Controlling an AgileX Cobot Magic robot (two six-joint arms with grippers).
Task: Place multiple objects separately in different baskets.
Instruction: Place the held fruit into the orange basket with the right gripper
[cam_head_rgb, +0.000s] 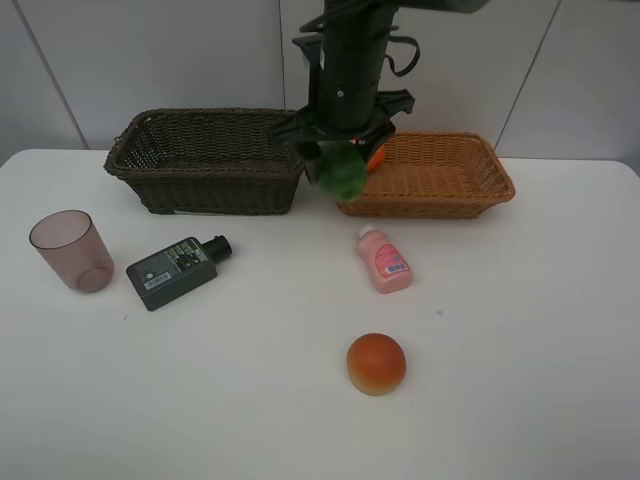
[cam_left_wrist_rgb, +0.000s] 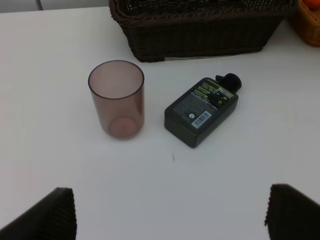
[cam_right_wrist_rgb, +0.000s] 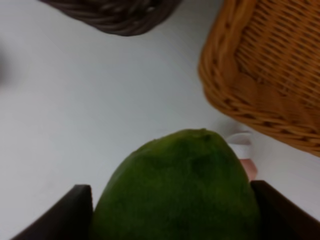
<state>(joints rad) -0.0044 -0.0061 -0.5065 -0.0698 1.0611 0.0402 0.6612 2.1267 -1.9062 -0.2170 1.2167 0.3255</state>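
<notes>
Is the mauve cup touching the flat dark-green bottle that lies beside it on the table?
Apart. The left wrist view shows a plain strip of bare white table between the cup and the bottle.

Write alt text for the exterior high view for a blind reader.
The right gripper holds a green fruit above the gap between a dark-brown basket and a tan basket. Nearer the camera on the white table are a mauve cup, a dark-green bottle, a pink bottle and a red-orange fruit.
</notes>
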